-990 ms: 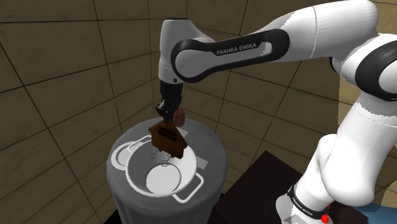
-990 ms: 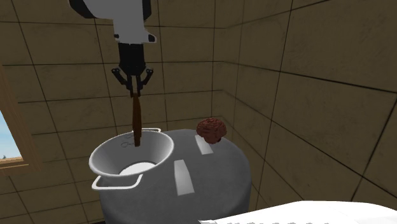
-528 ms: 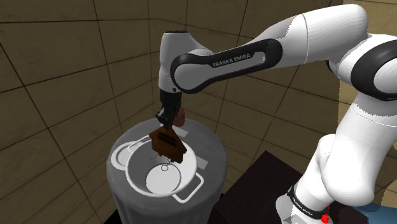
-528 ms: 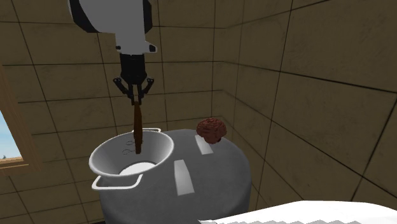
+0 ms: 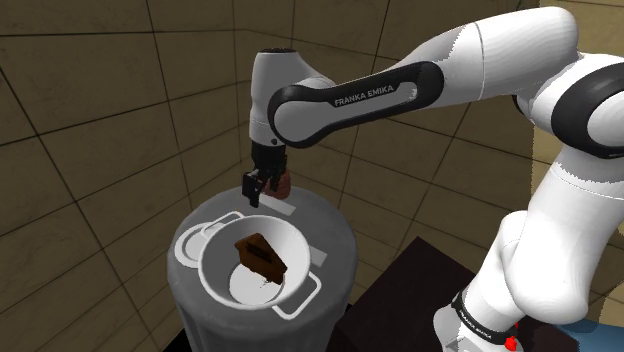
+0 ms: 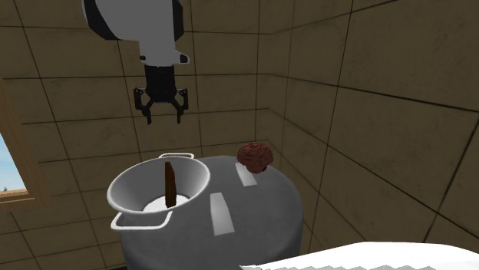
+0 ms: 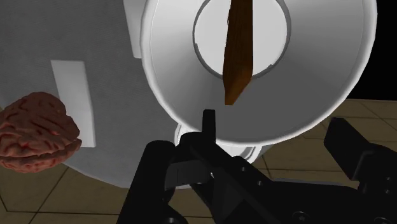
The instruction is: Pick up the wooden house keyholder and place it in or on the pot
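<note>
Two "FRANKA EMIKA" labels (image 5: 368, 94) on the arm (image 5: 480, 60); keyholder (image 5: 258, 255) in pot (image 5: 214, 262).

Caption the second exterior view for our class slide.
Open gripper hovers above the brown keyholder inside the white pot.

Dim, flat light throughout, tiled walls (image 6: 384, 92) were murky brown, white pot (image 6: 129, 186) was a bright surface, softly shaded inside, blue daylight showed at the window (image 6: 8, 165).

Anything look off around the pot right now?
The brown keyholder stands on edge inside the white pot rather than lying flat, with the gripper open above it. A reddish brain-shaped lump sits on the grey round table beside the pot. Nothing looks spilled or damaged.
</note>
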Controlling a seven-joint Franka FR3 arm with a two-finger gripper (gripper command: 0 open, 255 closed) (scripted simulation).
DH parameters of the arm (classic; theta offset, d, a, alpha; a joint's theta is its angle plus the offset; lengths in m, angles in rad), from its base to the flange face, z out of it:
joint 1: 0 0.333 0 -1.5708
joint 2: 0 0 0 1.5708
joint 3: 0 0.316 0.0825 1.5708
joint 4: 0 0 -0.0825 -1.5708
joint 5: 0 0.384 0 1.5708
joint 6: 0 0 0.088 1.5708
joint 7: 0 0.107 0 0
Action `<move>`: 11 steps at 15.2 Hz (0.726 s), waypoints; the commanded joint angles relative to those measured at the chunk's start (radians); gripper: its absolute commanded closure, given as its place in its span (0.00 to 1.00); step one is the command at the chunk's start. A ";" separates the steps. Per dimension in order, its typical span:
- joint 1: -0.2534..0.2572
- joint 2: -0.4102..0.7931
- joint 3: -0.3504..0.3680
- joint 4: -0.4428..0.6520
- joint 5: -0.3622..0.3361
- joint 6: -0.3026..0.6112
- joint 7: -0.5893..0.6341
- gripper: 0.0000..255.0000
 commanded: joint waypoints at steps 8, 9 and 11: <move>-0.004 -0.035 -0.002 0.085 0.006 -0.119 -0.004 0.00; -0.004 -0.035 -0.002 0.084 0.006 -0.119 -0.004 0.00; -0.004 -0.035 -0.002 0.085 0.006 -0.119 -0.004 0.00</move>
